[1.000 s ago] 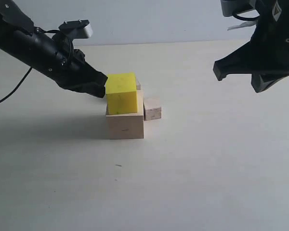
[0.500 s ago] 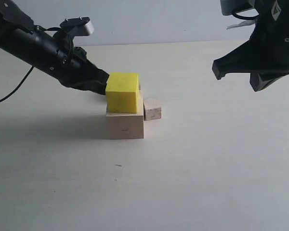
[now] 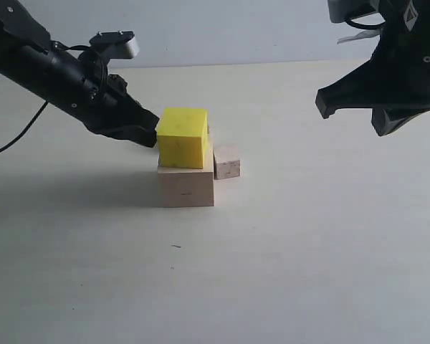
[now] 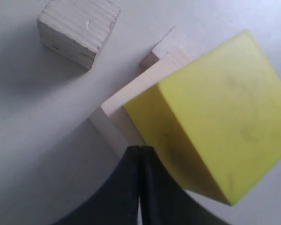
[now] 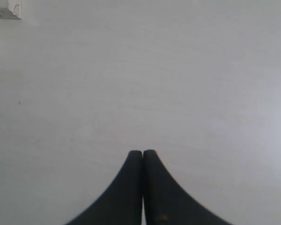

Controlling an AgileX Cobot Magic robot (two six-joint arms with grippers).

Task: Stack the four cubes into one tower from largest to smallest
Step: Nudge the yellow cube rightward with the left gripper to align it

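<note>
Resting its tips against the side of the yellow cube [image 3: 181, 137] that faces the left of the exterior view, the left gripper [image 4: 139, 154] has its jaws pressed fully together with nothing between them; it only appears to touch the cube low on that face and grips nothing. The right gripper [image 5: 142, 154] is likewise closed tight and empty, hanging above bare table [image 3: 308, 251] well apart from the blocks, on the right of the exterior view. The yellow cube sits flat on top of the large wooden cube [image 3: 185, 188], which stands on the table near the middle. Being a cube, the yellow block has no long axis; its top is about level, and the left wrist view shows it turned a little against the block beneath, so that their edges do not line up and one yellow corner juts past the wood. The small wooden cube [image 3: 226, 162] stands on the table just beside the large one, on its right in the exterior view. The second-smallest cube [image 4: 171, 44] shows only as a sliver behind the stack.
</note>
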